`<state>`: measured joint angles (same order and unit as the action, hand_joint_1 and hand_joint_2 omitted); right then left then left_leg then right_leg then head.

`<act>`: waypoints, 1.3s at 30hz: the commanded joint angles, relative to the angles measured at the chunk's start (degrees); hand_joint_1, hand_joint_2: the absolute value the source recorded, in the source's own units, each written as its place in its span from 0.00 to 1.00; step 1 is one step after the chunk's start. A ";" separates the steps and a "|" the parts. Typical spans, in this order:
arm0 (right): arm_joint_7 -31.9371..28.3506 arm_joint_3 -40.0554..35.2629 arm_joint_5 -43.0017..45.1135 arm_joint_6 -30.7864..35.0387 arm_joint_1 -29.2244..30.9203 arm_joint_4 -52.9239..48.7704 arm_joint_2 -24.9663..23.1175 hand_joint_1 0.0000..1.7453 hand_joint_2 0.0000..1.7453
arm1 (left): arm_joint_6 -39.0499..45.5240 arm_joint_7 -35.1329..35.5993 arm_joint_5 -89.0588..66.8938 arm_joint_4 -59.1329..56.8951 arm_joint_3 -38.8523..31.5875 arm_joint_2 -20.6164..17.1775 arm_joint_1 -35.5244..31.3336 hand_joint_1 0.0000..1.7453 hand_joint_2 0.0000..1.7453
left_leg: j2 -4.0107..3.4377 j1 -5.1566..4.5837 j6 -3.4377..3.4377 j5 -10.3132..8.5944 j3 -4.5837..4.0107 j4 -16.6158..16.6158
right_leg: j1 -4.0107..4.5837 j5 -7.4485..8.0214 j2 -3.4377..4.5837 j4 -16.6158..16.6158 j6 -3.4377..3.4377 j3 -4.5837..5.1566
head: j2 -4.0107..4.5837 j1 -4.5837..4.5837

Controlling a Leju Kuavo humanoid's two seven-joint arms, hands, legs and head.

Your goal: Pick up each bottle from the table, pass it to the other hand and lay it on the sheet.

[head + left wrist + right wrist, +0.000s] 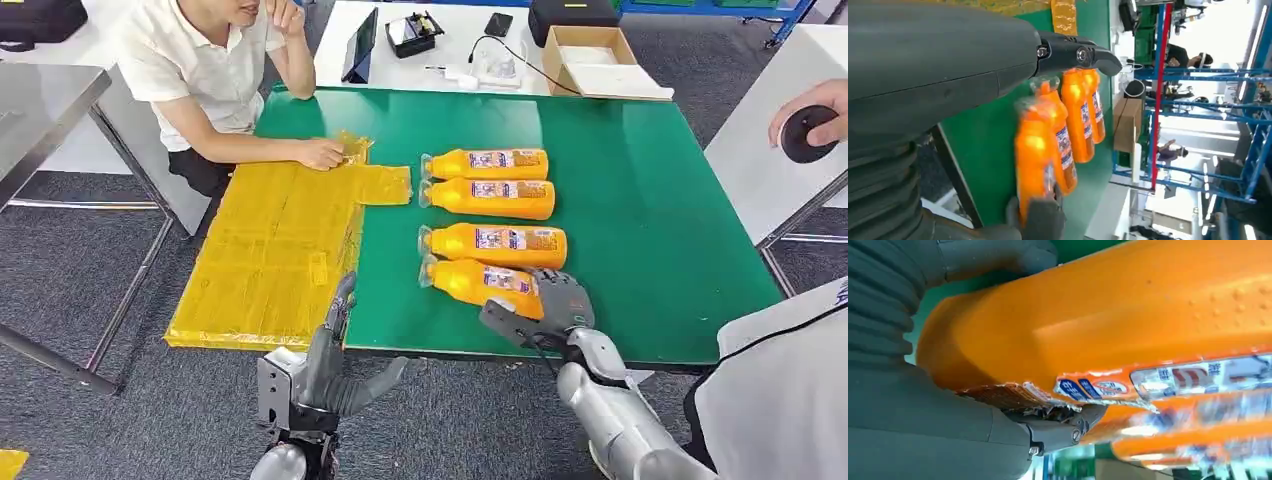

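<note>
- The nearest orange juice bottle (pixel 478 281) is lying on its side on the green table (pixel 640 220), long axis running left to right, cap pointing toward the yellow sheet (pixel 270 250).
- The right hand (pixel 545 305) is wrapping around that bottle's base end, thumb on one flank and fingers (pixel 560 290) over the other; whether it is gripping firmly yet, I cannot tell.
- The left hand (pixel 335 365) is waiting at the table's near edge beside the sheet, fingers spread and holding nothing, well apart from the bottle's cap end.
- Three more bottles are lying parallel behind it.
</note>
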<state>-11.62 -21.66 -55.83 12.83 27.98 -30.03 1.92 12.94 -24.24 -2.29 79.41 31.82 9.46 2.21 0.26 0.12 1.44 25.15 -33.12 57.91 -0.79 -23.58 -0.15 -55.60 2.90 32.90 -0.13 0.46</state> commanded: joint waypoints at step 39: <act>-8.09 -9.32 21.18 -4.68 -15.50 -29.58 -3.97 1.00 1.00 | -6.45 3.29 18.94 -0.35 0.12 -2.24 -0.82 0.00 1.00 | -0.58 0.16 -0.23 0.59 -0.45 -0.05 | 0.16 -0.34 0.67 -0.07 -0.13 -0.09 | 0.00 0.04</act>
<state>-19.37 -27.69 -35.30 8.66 10.23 -60.67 -2.05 6.99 -21.38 16.66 82.47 30.86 8.59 3.55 -0.32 0.28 1.25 25.73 -33.67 57.91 -0.64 -23.91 0.53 -55.70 2.83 32.89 -0.13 0.50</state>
